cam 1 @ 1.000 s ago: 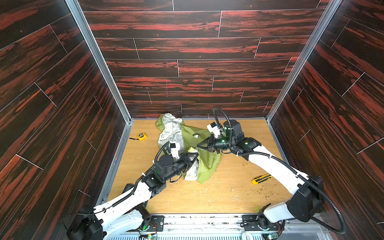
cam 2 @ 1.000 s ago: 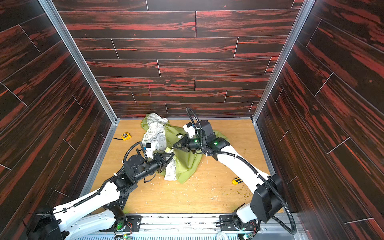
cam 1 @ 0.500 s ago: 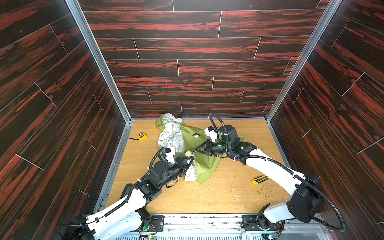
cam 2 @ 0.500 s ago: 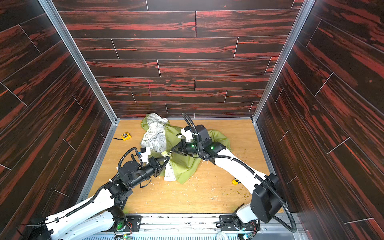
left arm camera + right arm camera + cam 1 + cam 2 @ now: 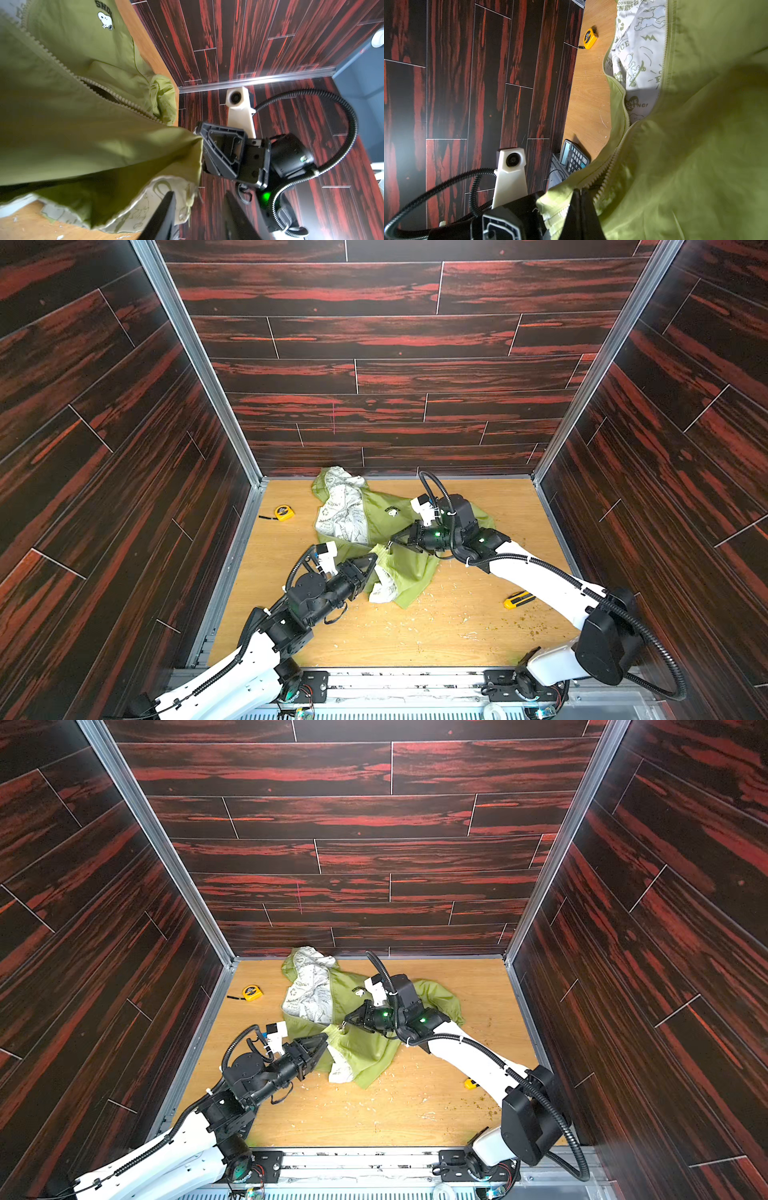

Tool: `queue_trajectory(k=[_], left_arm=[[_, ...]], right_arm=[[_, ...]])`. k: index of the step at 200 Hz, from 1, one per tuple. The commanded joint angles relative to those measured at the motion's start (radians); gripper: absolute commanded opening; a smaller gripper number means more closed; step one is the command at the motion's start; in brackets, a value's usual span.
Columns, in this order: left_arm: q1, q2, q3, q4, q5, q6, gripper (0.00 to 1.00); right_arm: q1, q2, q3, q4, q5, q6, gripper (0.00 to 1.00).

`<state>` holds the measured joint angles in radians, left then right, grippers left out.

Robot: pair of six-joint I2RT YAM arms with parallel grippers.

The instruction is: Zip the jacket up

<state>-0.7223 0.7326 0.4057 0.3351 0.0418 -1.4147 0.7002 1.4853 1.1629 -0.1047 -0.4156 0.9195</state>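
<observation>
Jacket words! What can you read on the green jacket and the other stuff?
"SNOO", cut off: chest logo of the lime-green hooded jacket.
"ENERG", cut off: its white green-printed lining.
"OVE", cut off: same lining.
Dark button calculator and yellow tape measure: too small to read.

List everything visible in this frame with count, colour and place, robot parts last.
jacket: 1, lime green, white printed lining showing, crumpled mid-table toward the back
tape measure: 1, yellow, left of the jacket
utility knife: 1, yellow and black, right of the jacket
calculator: 1, dark grey, by the jacket's edge, right wrist view only
scraps: many, pale, scattered over the front
table: 1, light wood
left gripper: 1, black, open, at the jacket's hem
right gripper: 1, black, shut on the jacket
</observation>
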Motion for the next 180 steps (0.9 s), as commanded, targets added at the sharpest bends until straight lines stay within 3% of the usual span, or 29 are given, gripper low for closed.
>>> queue_trajectory(k=[1, 64, 87, 123, 180], left_arm=[[0.001, 0.007, 0.017, -0.005, -0.031, 0.006, 0.47], [0.000, 0.090, 0.035, 0.049, -0.015, 0.001, 0.45], [0.001, 0.080, 0.021, 0.065, -0.032, -0.009, 0.34], [0.000, 0.022, 0.012, 0.005, -0.058, -0.013, 0.00], [0.000, -0.092, -0.004, -0.133, -0.096, -0.020, 0.00]], right_arm=[[0.013, 0.006, 0.025, 0.007, 0.001, -0.004, 0.00], [0.038, 0.006, 0.038, -0.011, -0.008, -0.011, 0.00], [0.042, 0.001, 0.035, -0.023, -0.001, -0.015, 0.00], [0.040, 0.001, 0.054, -0.064, 0.019, -0.044, 0.00], [0.020, 0.011, 0.091, -0.114, 0.038, -0.080, 0.00]])
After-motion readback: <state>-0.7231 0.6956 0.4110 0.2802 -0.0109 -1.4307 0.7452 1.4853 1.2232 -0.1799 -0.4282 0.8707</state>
